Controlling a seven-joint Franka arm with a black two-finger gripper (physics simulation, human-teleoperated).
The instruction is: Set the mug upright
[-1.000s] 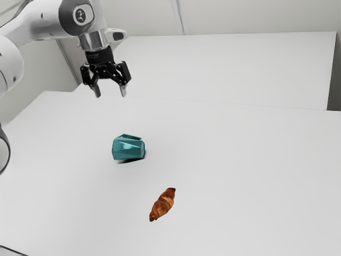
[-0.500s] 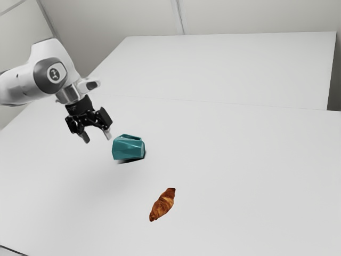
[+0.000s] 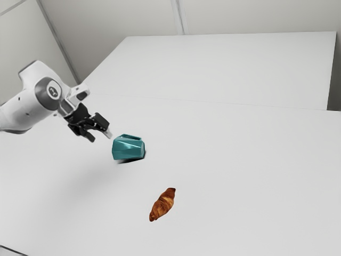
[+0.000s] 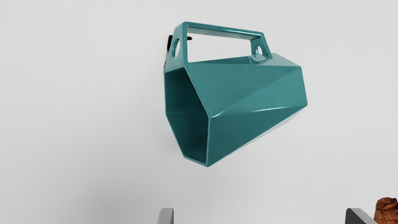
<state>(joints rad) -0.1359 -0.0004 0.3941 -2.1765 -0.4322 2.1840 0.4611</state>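
The gripper (image 3: 101, 137) stands wide open and empty, tilted, its two fingers (image 4: 166, 217) well apart and touching nothing; it hangs just beside the mug (image 3: 128, 148), on the exterior view's left of it. The mug — one, teal, glossy and faceted — lies on its side, with its open mouth (image 4: 188, 118) toward the exterior view's left and its base toward the exterior view's right. Its single angular handle (image 4: 224, 28) runs along the side away from the fingertips in the wrist view, with a small hole at each end, and the mouth shows a dark, hollow inside. A dark shadow (image 3: 131, 161) lies along the mug's lower edge in the exterior view. Further out is one croissant (image 3: 162, 205), golden brown with darker tips, lying apart from the mug, nearer the exterior camera and toward the exterior view's right. In the wrist view, part of it appears just outside one finger. Both things rest on a plain white table (image 3: 229, 165). The one white arm (image 3: 24, 112) comes in from the exterior view's left, and a round grey cap (image 3: 48, 94) on it bears a small pale emblem — too small to read. Pale walls (image 3: 256, 16) rise beyond the table.
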